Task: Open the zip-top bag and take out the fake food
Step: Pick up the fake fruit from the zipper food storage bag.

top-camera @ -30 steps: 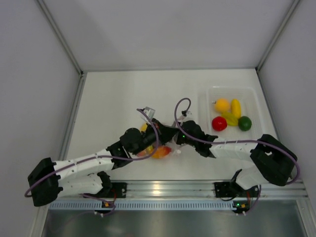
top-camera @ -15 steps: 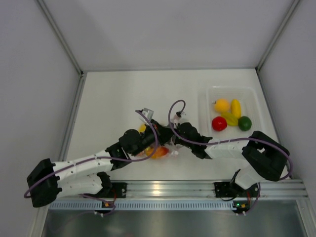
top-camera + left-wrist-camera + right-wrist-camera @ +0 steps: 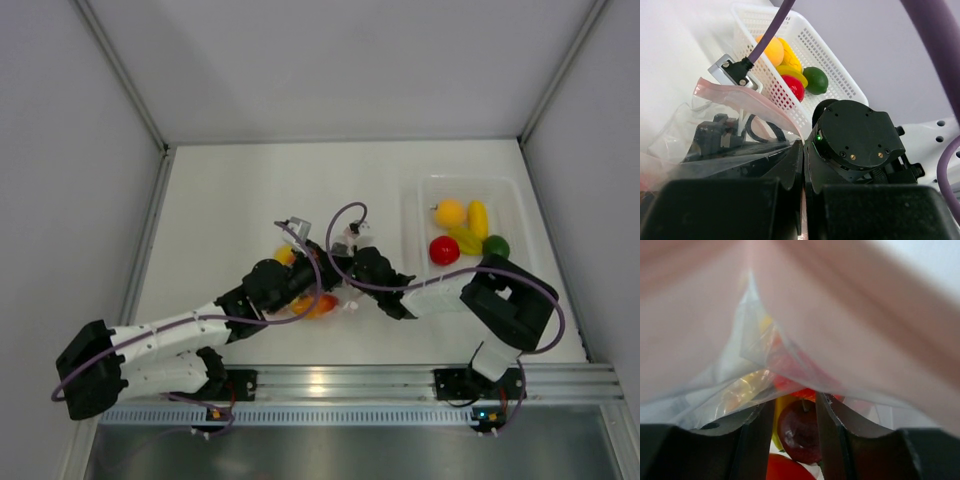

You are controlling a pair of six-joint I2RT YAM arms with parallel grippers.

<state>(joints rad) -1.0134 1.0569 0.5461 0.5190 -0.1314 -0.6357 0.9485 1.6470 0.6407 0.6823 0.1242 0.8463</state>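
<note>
The zip-top bag [image 3: 322, 304] lies crumpled at the table's middle, with orange and red fake food showing through it. Its pink zip strip [image 3: 735, 96] runs across the left wrist view. My left gripper [image 3: 804, 150] is shut on the bag's thin film near the mouth. My right gripper [image 3: 795, 415] is inside the bag, under the draped film, its fingers partly open in front of a dark red apple [image 3: 799, 430]. A red piece [image 3: 787, 467] and a yellow piece [image 3: 780, 407] lie beside it.
A white tray [image 3: 421, 200] at the right holds an orange [image 3: 449, 212], a yellow fruit [image 3: 478, 218], a red one [image 3: 444, 250] and a green lime [image 3: 497, 243]. The right arm's elbow [image 3: 505, 300] sits just in front of it. Walls close off the left, back and right.
The right arm's elbow has swung left and its wrist has pushed left towards the bag. The left arm has hardly moved and keeps its hold on the bag.
</note>
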